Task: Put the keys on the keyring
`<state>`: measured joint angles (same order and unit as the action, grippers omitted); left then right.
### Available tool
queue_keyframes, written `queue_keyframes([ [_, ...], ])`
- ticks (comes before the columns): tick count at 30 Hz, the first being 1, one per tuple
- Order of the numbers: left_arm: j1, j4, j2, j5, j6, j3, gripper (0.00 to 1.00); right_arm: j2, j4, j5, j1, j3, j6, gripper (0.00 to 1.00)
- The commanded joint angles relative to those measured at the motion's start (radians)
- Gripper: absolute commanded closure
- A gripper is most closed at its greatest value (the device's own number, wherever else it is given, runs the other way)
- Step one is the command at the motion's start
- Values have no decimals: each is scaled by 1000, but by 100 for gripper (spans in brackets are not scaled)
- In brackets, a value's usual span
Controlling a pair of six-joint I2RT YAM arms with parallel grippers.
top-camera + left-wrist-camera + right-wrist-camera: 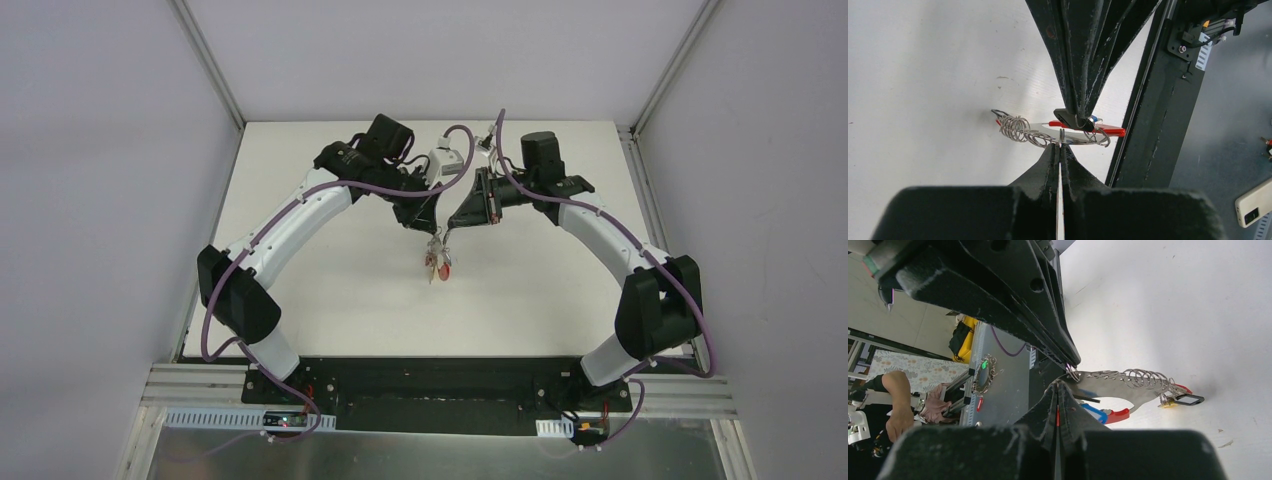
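Observation:
The keyring (1120,384) is a grey curved clip with a red arc (1119,415), held up between both grippers above the white table. It also shows in the left wrist view (1075,137) and, small, in the top view (437,262). My right gripper (1058,386) is shut on a dark key. My left gripper (1060,145) is shut on a small split ring (1062,136) at the clip's edge. Several split rings (1143,377) sit threaded along the clip. A black-headed key (1190,400) and a yellow-headed key (1164,402) hang at its far end, and a blue-headed key (1096,412) hangs by the red arc.
The white table (330,280) lies under the grippers. The black base rail (440,385) runs along the near edge. Grey walls and metal frame posts (212,62) surround the table. A person's arm (895,390) shows beyond the table edge in the right wrist view.

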<state>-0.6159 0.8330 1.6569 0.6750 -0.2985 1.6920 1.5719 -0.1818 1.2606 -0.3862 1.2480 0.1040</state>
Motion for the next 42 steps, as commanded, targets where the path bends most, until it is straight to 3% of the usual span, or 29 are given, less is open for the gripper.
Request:
queue_keyframes([
  [1,-5,-40,-21,49,23,-12,100,-33,46,7,-9,29,-19,100],
  [42,-8,-49,-25,51,49,-25,100,14,4,-174,-57,60,-23,100],
])
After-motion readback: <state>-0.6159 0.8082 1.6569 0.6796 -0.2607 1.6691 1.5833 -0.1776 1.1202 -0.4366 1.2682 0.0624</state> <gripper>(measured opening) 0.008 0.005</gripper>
